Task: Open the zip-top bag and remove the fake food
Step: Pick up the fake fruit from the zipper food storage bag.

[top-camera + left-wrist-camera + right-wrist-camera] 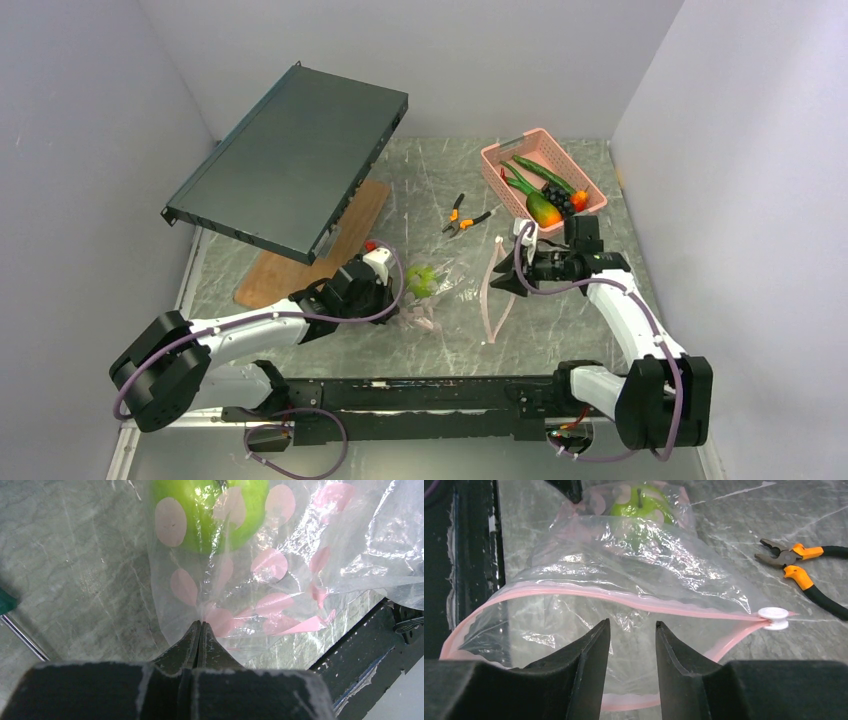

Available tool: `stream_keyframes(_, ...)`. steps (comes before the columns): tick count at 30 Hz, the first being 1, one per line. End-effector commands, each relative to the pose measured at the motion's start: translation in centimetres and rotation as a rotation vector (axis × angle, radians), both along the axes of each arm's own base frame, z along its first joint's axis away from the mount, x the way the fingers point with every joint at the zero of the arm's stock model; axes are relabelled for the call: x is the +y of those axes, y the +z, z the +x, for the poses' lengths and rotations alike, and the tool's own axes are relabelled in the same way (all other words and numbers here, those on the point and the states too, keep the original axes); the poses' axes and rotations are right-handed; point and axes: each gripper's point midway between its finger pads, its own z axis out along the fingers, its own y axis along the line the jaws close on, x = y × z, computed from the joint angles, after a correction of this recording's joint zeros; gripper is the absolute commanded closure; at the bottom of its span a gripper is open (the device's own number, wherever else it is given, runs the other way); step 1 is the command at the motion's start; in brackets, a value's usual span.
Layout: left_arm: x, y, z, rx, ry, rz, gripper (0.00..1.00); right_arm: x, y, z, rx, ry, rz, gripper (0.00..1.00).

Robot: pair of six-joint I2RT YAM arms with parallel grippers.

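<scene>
The clear zip-top bag (pixel 450 290) lies mid-table with its pink zip strip (pixel 493 295) open in a loop. A green apple (pixel 421 280) sits inside it near the closed end. My left gripper (pixel 398 305) is shut on the bag's pink-dotted bottom (pixel 240 605), just below the apple (pixel 210 510). My right gripper (pixel 631 627) is open and empty, its tips inside the bag mouth between the two zip strips (pixel 624 600), beside the white slider (pixel 774 618). The apple (pixel 639 507) lies far inside. The cucumbers (pixel 540 172), mango (pixel 542 210) and grapes (pixel 560 200) lie in the pink basket (pixel 500 155).
Orange-handled pliers (pixel 465 215) lie between bag and basket, and also show in the right wrist view (pixel 804 567). A dark flat panel (pixel 290 160) leans tilted over a wooden board (pixel 310 250) at the back left. A black rail (pixel 420 395) runs along the near edge.
</scene>
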Motion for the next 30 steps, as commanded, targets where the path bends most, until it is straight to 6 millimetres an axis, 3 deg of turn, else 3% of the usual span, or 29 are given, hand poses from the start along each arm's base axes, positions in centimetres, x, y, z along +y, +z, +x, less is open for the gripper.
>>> stream_keyframes(1,-0.8,0.8,0.2,-0.014,-0.008,-0.049,1.00,0.4,-0.2,0.2,-0.066,0.046,-0.040,0.60)
stream_keyframes(17,-3.2,1.8,-0.2,-0.014,-0.052,-0.149,0.98,1.2,-2.7,1.3,0.011,0.010,-0.094,0.58)
stream_keyframes(25,-4.7,2.0,-0.5,-0.014,-0.090,-0.153,0.80,1.0,-3.9,1.6,0.082,0.001,-0.121,0.58)
stream_keyframes(30,-4.4,2.5,-0.2,-0.037,-0.071,-0.148,0.62,1.1,-4.2,1.6,0.101,0.002,-0.119,0.57)
